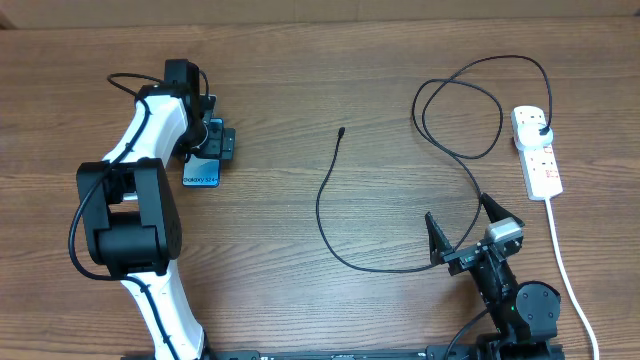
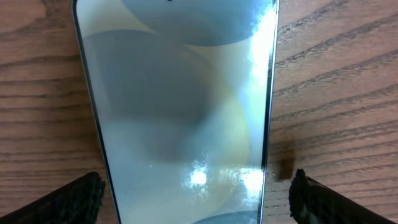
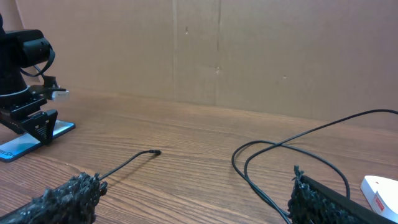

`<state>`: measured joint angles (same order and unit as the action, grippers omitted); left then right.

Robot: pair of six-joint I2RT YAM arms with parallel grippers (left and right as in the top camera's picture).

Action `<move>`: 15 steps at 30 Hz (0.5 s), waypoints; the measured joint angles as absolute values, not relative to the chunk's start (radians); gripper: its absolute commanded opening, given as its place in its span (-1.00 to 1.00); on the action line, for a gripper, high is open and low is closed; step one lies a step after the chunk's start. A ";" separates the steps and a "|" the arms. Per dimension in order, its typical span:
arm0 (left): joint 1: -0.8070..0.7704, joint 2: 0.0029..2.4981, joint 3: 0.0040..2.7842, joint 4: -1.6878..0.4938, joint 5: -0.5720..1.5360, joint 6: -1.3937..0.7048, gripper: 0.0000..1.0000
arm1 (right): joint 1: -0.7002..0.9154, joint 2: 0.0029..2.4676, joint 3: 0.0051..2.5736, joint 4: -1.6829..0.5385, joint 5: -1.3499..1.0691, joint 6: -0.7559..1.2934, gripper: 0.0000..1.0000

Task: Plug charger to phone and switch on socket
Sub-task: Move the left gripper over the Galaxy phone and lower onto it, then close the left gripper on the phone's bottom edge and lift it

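Left jaws spread astride phone [image 2: 180, 106] | right jaws spread, empty | charger [image 1: 319, 205] tip (unplugged) lies mid-table

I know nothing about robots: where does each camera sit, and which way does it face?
Overhead: above the table, facing straight down; left arm and right arm show.
Left wrist: on the left gripper, facing down onto the phone; its fingertips show.
Right wrist: on the right gripper, facing across the table; its fingertips show.
Shared: all three see the phone.
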<state>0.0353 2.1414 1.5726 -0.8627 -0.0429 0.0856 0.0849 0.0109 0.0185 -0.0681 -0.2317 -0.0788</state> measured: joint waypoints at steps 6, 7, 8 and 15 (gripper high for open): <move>0.035 2.141 1.573 -0.846 -0.043 0.088 0.89 | 0.085 0.011 0.019 -0.068 -0.232 -0.078 1.00; 0.035 2.141 1.573 -0.844 -0.043 0.088 0.88 | 0.085 0.011 0.019 -0.068 -0.232 -0.078 1.00; 0.035 2.141 1.573 -0.843 -0.043 0.088 0.88 | 0.085 0.011 0.019 -0.068 -0.232 -0.078 1.00; 0.035 2.157 1.574 -0.841 -0.046 0.088 0.86 | 0.085 0.011 0.019 -0.068 -0.232 -0.078 1.00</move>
